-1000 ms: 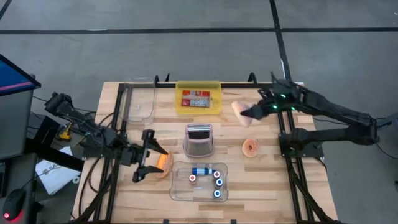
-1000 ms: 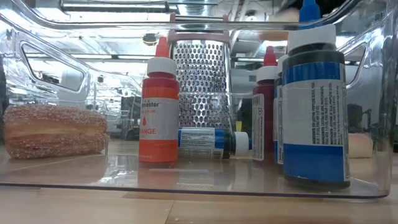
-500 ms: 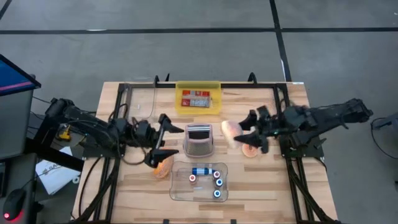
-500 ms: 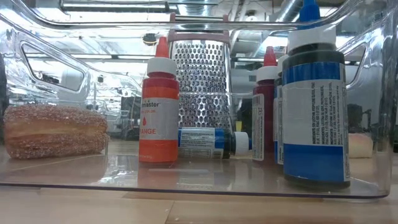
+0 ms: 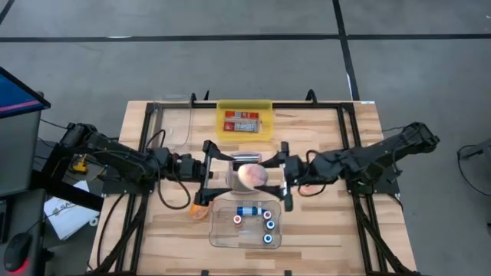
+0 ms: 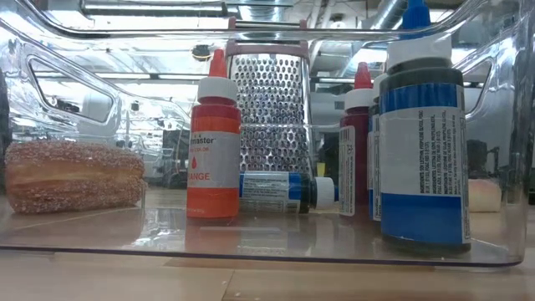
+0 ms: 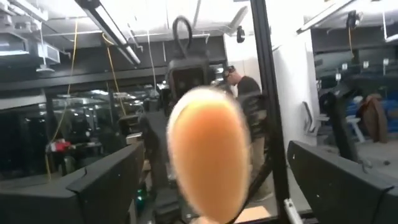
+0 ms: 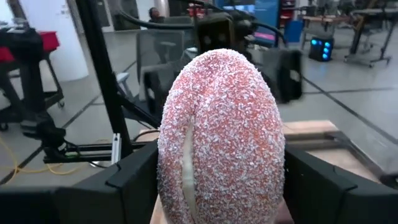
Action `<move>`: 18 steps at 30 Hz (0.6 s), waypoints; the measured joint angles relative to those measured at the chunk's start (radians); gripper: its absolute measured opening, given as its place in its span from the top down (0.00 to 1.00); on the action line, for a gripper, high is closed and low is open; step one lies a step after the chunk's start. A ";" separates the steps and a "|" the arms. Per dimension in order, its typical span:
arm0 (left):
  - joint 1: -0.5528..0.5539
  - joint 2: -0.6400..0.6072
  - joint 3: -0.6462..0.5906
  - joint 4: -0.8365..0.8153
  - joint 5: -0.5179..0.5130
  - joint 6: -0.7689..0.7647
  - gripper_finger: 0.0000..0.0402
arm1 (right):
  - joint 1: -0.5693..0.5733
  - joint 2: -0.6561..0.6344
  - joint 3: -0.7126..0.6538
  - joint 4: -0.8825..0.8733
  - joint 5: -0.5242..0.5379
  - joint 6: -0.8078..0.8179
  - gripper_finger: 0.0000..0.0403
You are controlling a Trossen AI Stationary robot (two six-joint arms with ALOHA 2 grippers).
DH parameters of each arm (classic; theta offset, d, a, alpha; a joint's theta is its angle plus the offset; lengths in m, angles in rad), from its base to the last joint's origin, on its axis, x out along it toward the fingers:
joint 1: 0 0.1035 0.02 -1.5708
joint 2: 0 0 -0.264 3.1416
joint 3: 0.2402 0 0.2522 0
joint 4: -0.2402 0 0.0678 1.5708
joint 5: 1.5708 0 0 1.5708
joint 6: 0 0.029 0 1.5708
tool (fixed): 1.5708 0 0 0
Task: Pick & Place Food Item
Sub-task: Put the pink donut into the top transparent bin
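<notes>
A pink sugar-coated bun [image 8: 217, 137] stands on end in the air over the metal grater [image 5: 245, 184] at the table's middle. My right gripper [image 5: 270, 178] is shut on it, reaching in from the right. My left gripper [image 5: 221, 175] faces it from the left, open. In the left wrist view the bun's smooth orange side [image 7: 208, 155] shows between the left fingers, with a gap on each side. Neither gripper shows in the low view. My right gripper pinches the bun between its two fingers, one on each long side [image 8: 169, 180], at the bun's lower half. The fingers [image 8: 124, 186] come in about level from the table's right. The bun is lifted clear, upright, above the grater.
A sugared pastry [image 5: 201, 208] lies on the table left of the clear bin [image 5: 219, 239], which holds several bottles. A ring doughnut [image 5: 311, 184] lies under the right arm. A yellow tray [image 5: 222, 132] and a clear container [image 5: 173, 129] stand at the far edge.
My right gripper has carried the bun from the table's far right to the middle, over the grater, rolling so the bun stands on end. My left gripper has gone from beside the pastry toward the middle and now faces the bun. The pastry has stayed on the table.
</notes>
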 joint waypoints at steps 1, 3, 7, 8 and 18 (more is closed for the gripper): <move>0.000 0.005 0.000 -0.003 -0.005 0.017 0.04 | 0.006 0.017 0.019 -0.002 -0.001 -0.014 0.32; -0.006 0.016 0.000 -0.005 -0.006 0.024 0.05 | 0.012 0.046 0.053 -0.008 0.000 -0.032 0.32; -0.018 0.025 0.000 0.002 -0.008 0.071 0.05 | 0.012 0.084 0.085 -0.026 -0.013 -0.040 0.32; -0.022 0.025 0.000 0.005 -0.007 0.072 0.05 | 0.009 0.089 0.085 -0.022 -0.024 -0.039 0.32; -0.037 0.025 0.000 0.035 -0.007 0.069 0.01 | -0.031 0.133 0.087 0.021 -0.084 -0.030 0.32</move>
